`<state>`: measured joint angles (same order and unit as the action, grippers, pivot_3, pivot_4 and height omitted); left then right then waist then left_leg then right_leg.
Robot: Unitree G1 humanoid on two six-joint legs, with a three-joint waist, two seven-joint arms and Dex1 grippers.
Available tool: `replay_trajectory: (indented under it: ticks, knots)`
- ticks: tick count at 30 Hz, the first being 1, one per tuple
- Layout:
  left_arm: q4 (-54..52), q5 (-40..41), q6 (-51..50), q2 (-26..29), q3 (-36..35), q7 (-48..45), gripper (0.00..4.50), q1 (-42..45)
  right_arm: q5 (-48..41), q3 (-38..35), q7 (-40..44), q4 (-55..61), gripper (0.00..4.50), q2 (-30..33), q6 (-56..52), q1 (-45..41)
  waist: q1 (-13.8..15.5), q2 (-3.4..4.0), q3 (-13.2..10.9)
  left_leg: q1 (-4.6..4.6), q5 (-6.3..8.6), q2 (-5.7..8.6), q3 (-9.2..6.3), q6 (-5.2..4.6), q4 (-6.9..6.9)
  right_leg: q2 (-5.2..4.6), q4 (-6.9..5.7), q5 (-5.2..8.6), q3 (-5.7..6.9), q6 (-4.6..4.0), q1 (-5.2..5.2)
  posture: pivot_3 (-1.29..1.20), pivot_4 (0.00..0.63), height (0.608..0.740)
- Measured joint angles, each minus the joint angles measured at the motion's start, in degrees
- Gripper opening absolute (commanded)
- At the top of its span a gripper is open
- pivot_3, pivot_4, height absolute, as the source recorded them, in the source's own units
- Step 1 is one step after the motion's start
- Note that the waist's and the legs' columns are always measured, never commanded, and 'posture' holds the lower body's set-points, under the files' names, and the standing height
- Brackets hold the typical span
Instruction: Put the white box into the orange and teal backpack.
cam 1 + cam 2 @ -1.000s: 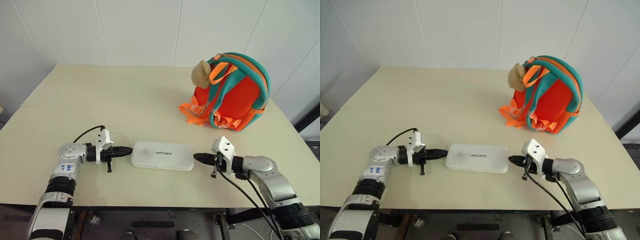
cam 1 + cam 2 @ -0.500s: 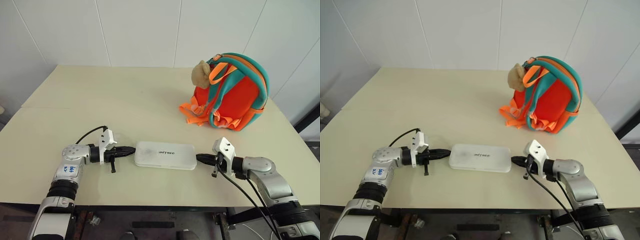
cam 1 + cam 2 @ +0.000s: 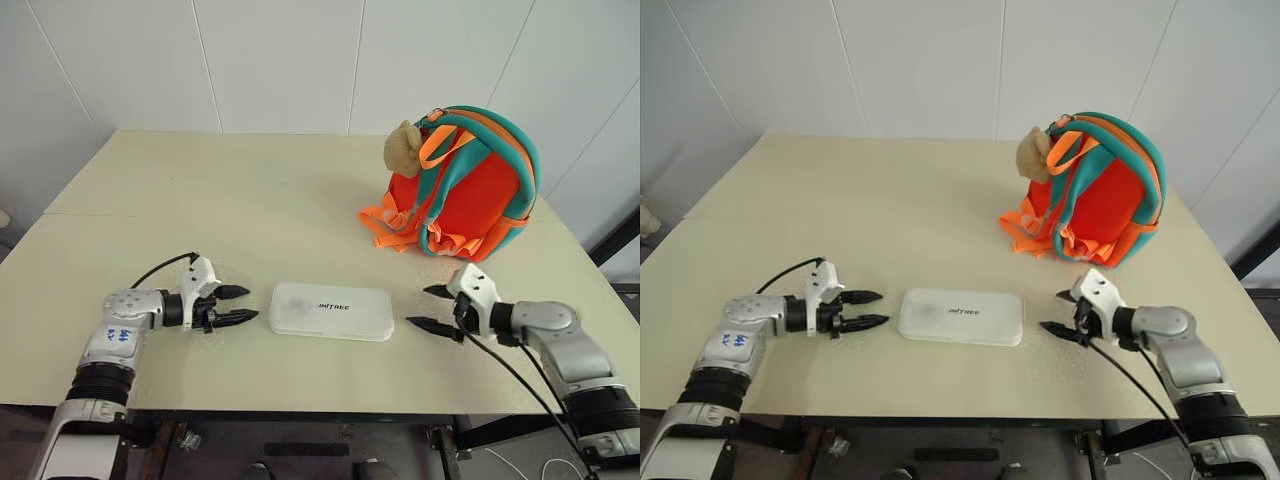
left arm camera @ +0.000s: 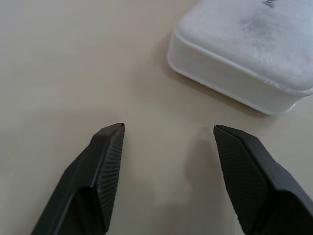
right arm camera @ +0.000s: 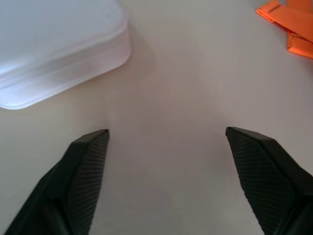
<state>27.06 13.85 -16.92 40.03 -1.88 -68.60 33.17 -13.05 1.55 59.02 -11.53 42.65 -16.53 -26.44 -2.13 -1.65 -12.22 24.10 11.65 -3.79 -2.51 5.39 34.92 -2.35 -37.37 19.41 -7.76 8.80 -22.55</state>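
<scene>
The white box [image 3: 331,311] lies flat on the table near the front edge, its dark lettering facing up. My left gripper [image 3: 244,304] stands open a short way off its left end, touching nothing. Off the box's right end my right gripper [image 3: 425,308] is open too, with a gap between it and the box. In the left wrist view a corner of the white box [image 4: 244,58] lies beyond the spread fingers [image 4: 105,166]. The orange and teal backpack [image 3: 463,183] stands upright at the back right with a tan plush bear [image 3: 401,149] on it.
The backpack's orange straps [image 3: 388,226] trail onto the cream table [image 3: 250,220] toward the box; one strap end [image 5: 288,24] shows in the right wrist view. A white wall [image 3: 300,60] rises behind the table.
Both grippers were shut with their tips against the box's two ends; now both have opened and drawn outward, away from the box. The box lies where it was.
</scene>
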Motion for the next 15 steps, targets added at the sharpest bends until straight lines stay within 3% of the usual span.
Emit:
replay_trajectory:
  ticks: [2,11,15]
  knots:
    - [-0.6,2.6,-8.3,2.1,0.0,-3.5,4.46,0.8,-1.7,0.1,2.7,1.7,4.50,1.9,-4.0,-0.7,-0.2,0.01,0.0,0.00,0.00,0.00,0.00,0.00,-0.03,0.00,0.01,0.01,0.00,0.00,0.00,0.00,0.150,0.740]
    - [5.9,9.0,-37.4,2.8,2.7,-9.8,4.46,10.9,-7.3,4.6,10.2,10.6,4.50,3.7,-21.0,-4.2,-1.0,0.02,0.0,0.05,0.05,0.01,-0.05,-0.02,-0.02,0.01,0.04,0.06,0.01,0.01,0.00,0.00,0.150,0.740]
    - [6.4,10.7,-44.6,-0.9,2.8,-8.1,4.46,11.1,-7.7,5.7,10.0,11.4,4.50,2.0,-23.4,-6.0,-1.0,0.01,0.0,0.04,0.07,0.00,-0.08,-0.01,-0.05,0.02,0.01,0.12,0.02,0.00,-0.04,0.00,0.150,0.740]
